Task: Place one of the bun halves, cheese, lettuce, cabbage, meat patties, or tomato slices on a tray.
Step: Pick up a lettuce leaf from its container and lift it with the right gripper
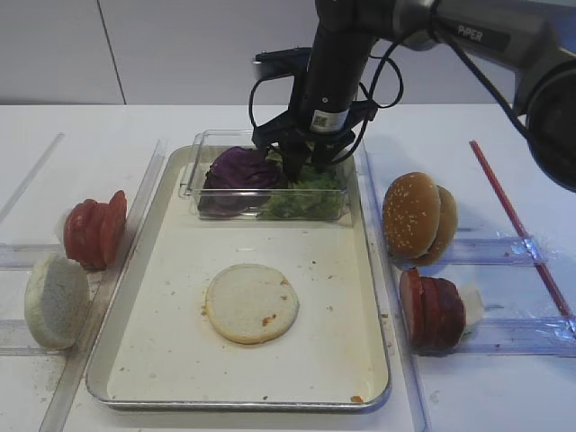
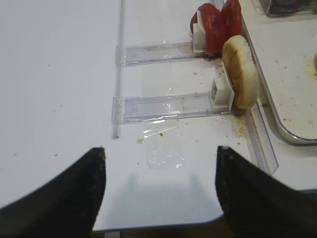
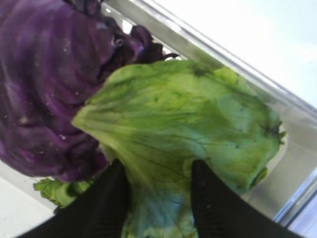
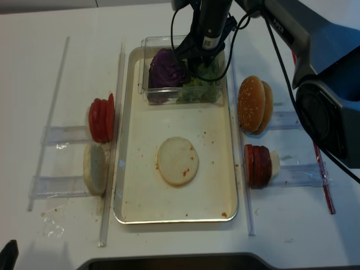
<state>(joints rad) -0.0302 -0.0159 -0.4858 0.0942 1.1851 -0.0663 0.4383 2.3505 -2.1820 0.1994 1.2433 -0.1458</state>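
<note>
The right gripper (image 3: 157, 196) has its two dark fingers (image 3: 101, 206) down in the clear plastic box (image 1: 193, 180), standing partly apart with the pale stem end of the lettuce (image 3: 183, 134) lying between them; both fingers press against the leaf, though whether they have it firmly clamped I cannot tell; the green blade spreads away ahead of the jaws, and the cabbage (image 3: 47, 84) sits just beside it on the left of the jaws, touching the leaf's edge; a second scrap of green shows below the cabbage, near the left finger.

The left gripper (image 2: 161, 191) hangs over bare white table (image 2: 59, 64) with its jaws spread wide and nothing between them; ahead of them and to the right stand clear plastic holders (image 2: 163, 106) bearing a pale bun half (image 2: 240, 72) on edge and red tomato slices (image 2: 218, 27) beyond it.

The word PIPER reads in white on the right arm (image 1: 477, 31); a small square code label sits on the wrist housing, too fine to read.

The right arm reaches in from the upper right and drops almost straight down into the box, cables looping at the wrist; the box rests at the far end of the tray (image 1: 373, 270); a flat pale bun half (image 1: 252, 303) lies near the tray's middle, well to the near side of the jaws; sesame bun tops (image 1: 416, 216) and dark red slices (image 1: 432, 310) stand in holders off to the tray's right.
</note>
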